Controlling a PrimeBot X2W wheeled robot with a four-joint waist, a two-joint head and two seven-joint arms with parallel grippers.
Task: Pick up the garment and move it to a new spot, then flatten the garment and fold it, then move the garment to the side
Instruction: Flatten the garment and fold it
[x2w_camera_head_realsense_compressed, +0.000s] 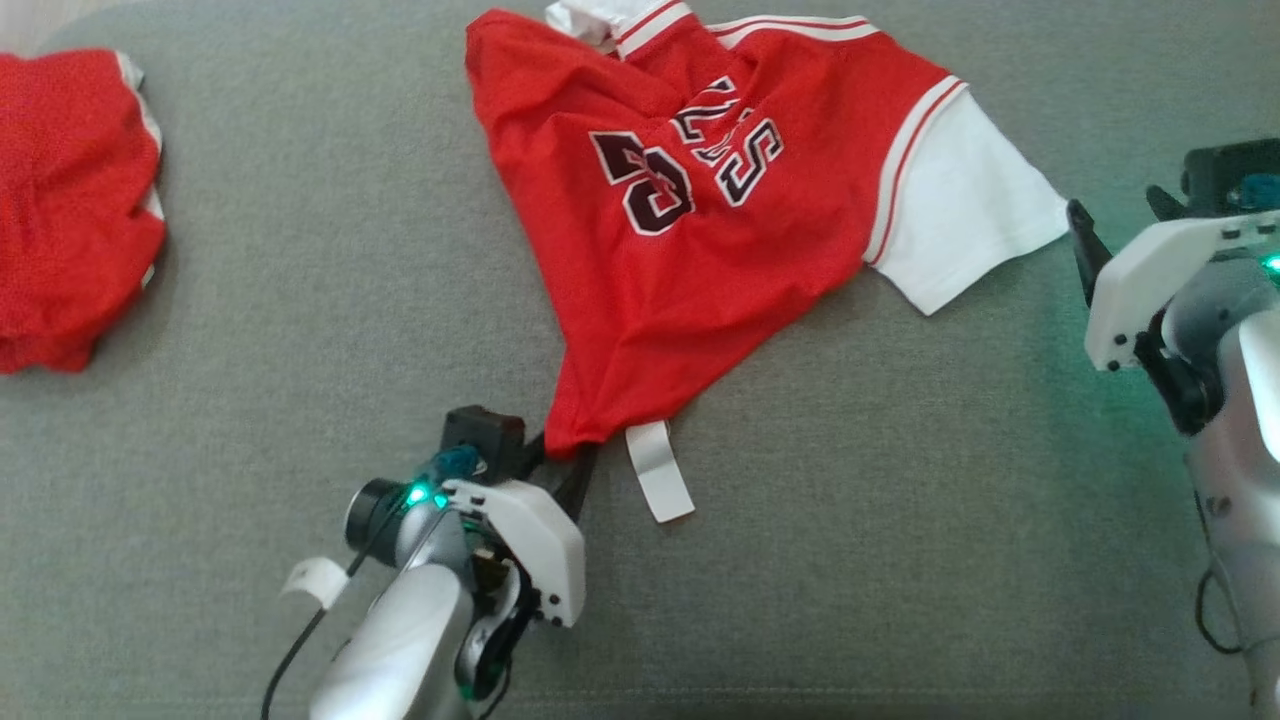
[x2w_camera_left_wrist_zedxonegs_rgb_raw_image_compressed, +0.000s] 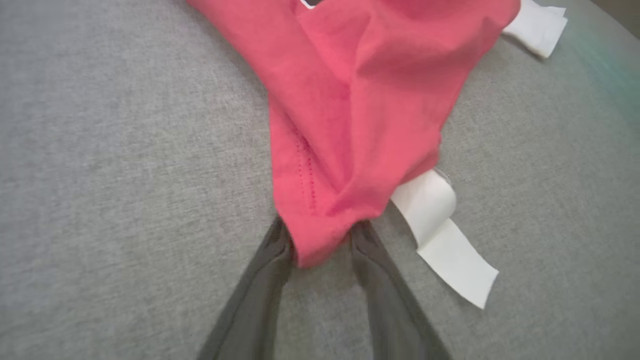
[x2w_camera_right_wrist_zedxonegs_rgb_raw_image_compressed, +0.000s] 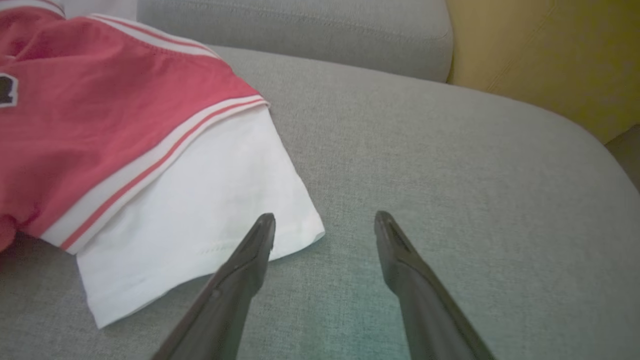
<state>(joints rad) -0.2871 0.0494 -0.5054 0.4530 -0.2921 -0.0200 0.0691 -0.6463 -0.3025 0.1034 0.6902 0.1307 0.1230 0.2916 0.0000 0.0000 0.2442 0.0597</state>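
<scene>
The garment (x2w_camera_head_realsense_compressed: 700, 200) is a red jersey with white sleeves and dark numbers, lying crumpled on the grey cushion (x2w_camera_head_realsense_compressed: 300, 300). It narrows to a bunched hem corner at the bottom. My left gripper (x2w_camera_head_realsense_compressed: 565, 455) is closing on that corner. In the left wrist view the red fabric (x2w_camera_left_wrist_zedxonegs_rgb_raw_image_compressed: 360, 100) lies between both fingertips of the left gripper (x2w_camera_left_wrist_zedxonegs_rgb_raw_image_compressed: 320, 240). A white label (x2w_camera_head_realsense_compressed: 660, 470) hangs from the hem beside it (x2w_camera_left_wrist_zedxonegs_rgb_raw_image_compressed: 445, 235). My right gripper (x2w_camera_head_realsense_compressed: 1120, 215) stands open at the right. It is just off the white sleeve (x2w_camera_right_wrist_zedxonegs_rgb_raw_image_compressed: 190, 210), with nothing between the fingers of the right gripper (x2w_camera_right_wrist_zedxonegs_rgb_raw_image_compressed: 325, 220).
Another red garment (x2w_camera_head_realsense_compressed: 70, 200) lies bunched at the far left of the cushion. The grey backrest (x2w_camera_right_wrist_zedxonegs_rgb_raw_image_compressed: 300, 30) rises behind the jersey, and a yellow cushion (x2w_camera_right_wrist_zedxonegs_rgb_raw_image_compressed: 540, 60) sits beyond the right end. Bare grey fabric lies between the two garments and along the front.
</scene>
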